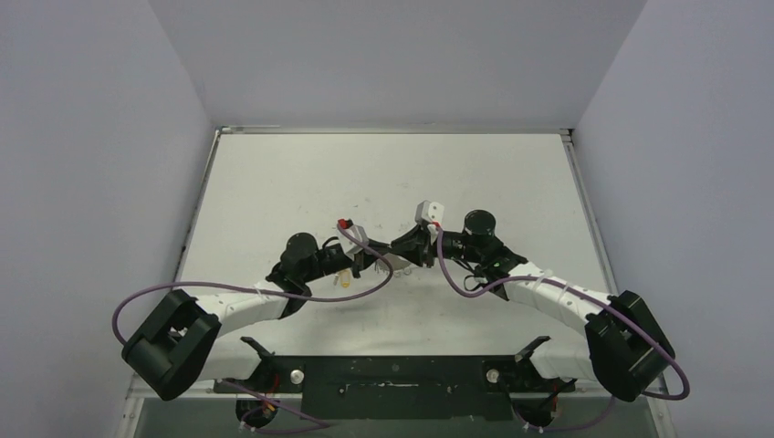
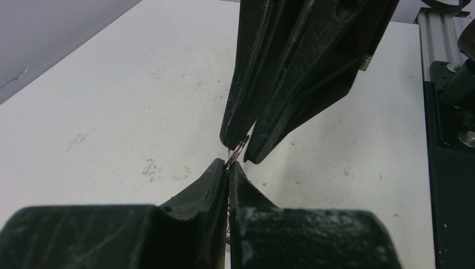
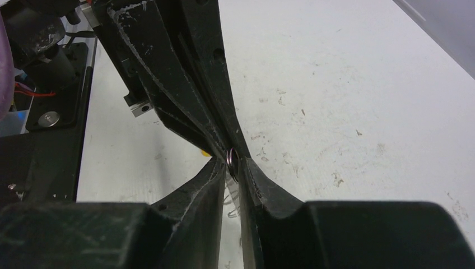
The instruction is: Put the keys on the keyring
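Meeting tip to tip above the middle of the table [image 1: 274, 182], the two arms share the keyring [image 2: 237, 150]. The left gripper [image 2: 228, 168] is pressed together on its small ring. The right gripper [image 3: 232, 168] has its fingers a little apart around it, and whether they pinch it I cannot tell.

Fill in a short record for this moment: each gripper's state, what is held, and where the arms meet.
left gripper: shut on the thin silvery metal keyring
right gripper: tips either side of the same ring; grip unclear
meeting point: tip to tip over the white table, near its middle
yellow-headed key: just beneath the left gripper; whether threaded, unclear
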Available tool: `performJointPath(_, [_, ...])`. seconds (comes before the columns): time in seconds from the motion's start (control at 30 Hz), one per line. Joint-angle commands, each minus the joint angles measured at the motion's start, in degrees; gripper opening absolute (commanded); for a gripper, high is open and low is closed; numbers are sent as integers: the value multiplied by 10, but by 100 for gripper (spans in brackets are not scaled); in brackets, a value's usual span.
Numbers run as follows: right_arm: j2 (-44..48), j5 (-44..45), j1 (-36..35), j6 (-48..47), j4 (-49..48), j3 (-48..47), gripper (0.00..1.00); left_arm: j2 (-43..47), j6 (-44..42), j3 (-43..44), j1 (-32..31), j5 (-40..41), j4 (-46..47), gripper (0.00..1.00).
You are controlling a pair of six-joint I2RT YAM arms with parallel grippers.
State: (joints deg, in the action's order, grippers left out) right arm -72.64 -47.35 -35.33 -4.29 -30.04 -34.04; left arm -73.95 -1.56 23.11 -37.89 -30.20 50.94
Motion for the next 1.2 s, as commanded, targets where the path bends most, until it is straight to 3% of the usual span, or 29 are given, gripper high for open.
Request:
performJointPath(0.0, [31, 3, 0, -33, 42, -18, 26, 47, -31, 16, 7, 36, -33, 0])
performJointPath(0.17, [65, 27, -1, -72, 109, -38, 43, 86, -65, 35, 6, 46, -132, 0])
performJointPath(0.27, [82, 41, -4, -104, 157, -54, 47, 100, -79, 49, 5, 51, -185, 0])
performJointPath(0.4, [83, 79, -39, -184, 254, -90, 47, 104, -83, 78, -2, 66, -245, 0])
performJointPath(0.63, [49, 243, -158, -298, 395, -158, 40, 93, -97, 103, -21, 94, -292, 0])
performJointPath(0.73, [43, 333, -189, -308, 400, -166, 38, 90, -103, 107, -27, 98, -299, 0])
performJointPath(0.87, [41, 388, -197, -307, 391, -160, 38, 92, -106, 106, -30, 101, -299, 0])
performJointPath(1.17, [33, 396, -197, -303, 359, -157, 35, 88, -110, 105, -38, 98, -296, 0])
